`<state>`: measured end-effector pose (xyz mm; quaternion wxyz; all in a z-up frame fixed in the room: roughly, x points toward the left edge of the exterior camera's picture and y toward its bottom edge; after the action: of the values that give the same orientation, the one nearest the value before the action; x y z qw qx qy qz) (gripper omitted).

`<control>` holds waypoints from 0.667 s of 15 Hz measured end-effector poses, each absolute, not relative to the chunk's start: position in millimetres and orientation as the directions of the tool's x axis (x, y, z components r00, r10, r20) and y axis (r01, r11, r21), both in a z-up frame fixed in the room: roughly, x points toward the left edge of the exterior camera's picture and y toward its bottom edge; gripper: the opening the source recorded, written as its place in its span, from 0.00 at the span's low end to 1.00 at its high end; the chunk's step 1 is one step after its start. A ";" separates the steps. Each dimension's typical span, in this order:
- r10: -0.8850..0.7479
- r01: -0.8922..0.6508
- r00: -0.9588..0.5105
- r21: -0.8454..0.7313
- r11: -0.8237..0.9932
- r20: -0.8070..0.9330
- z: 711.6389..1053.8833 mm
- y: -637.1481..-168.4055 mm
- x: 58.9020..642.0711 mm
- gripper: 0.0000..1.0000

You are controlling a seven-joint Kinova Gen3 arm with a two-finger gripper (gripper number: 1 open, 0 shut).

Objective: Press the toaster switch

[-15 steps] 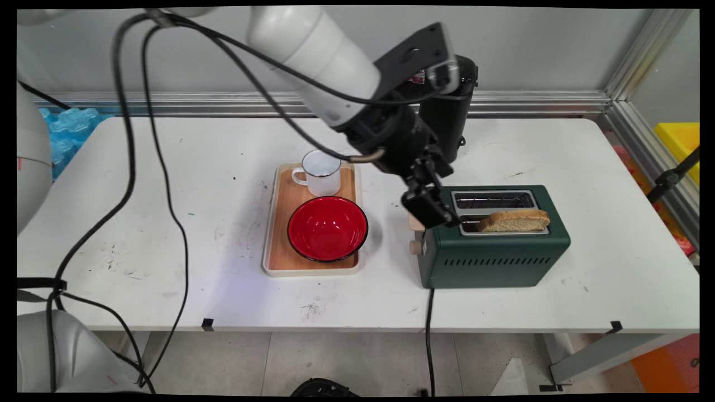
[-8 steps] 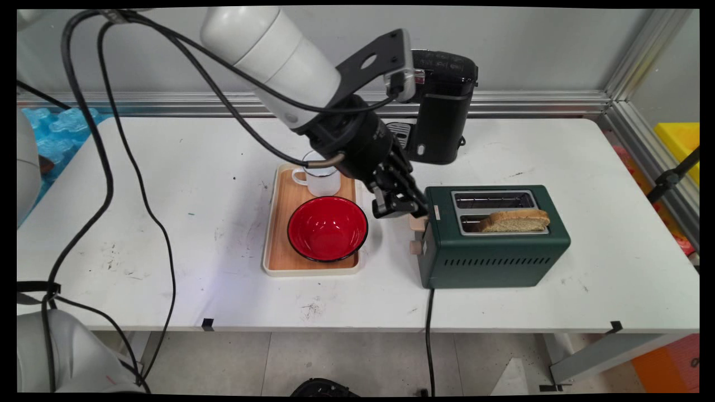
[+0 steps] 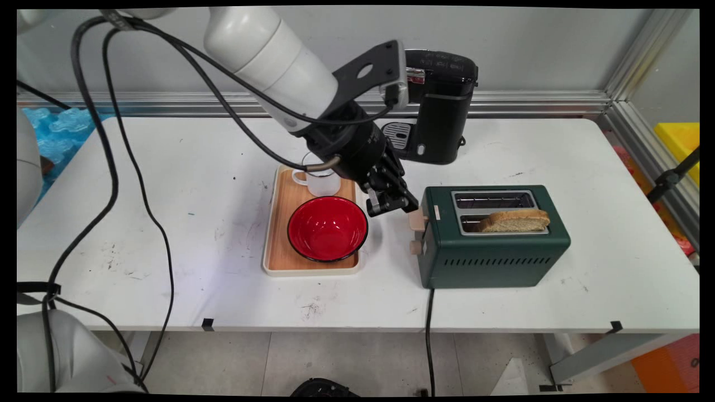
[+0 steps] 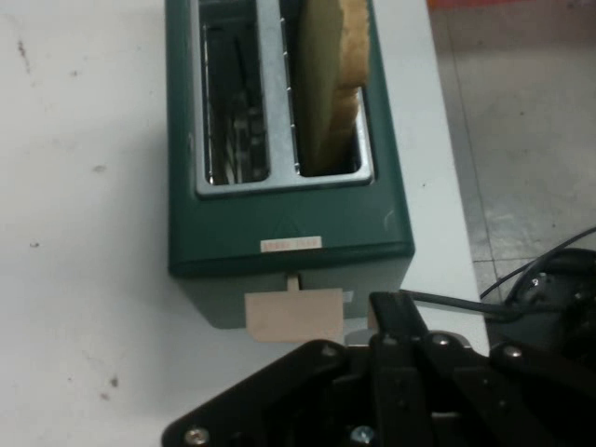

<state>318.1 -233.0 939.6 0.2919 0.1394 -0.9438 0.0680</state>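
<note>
Just past the gripper (image 3: 392,204), which was shut, stood a dark green toaster (image 3: 494,245) with a tan lever (image 4: 294,315); a bread slice (image 3: 514,220) sat in one slot

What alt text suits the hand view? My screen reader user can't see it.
A dark green toaster on a white table, seen from above: a bread slice stands in one slot, the other is empty. Its tan lever sits just beyond the black end effector at the bottom edge.
</note>
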 end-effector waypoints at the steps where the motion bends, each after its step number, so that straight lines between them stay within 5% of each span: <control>1: -0.223 -0.304 -0.793 -0.052 0.951 0.567 937.3 -235.4 316.0 0.00; 10: -0.238 -0.324 -0.810 -0.071 0.943 0.536 905.2 -254.2 293.7 0.00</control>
<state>293.7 -254.2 905.2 0.2702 0.1483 -0.9480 0.0796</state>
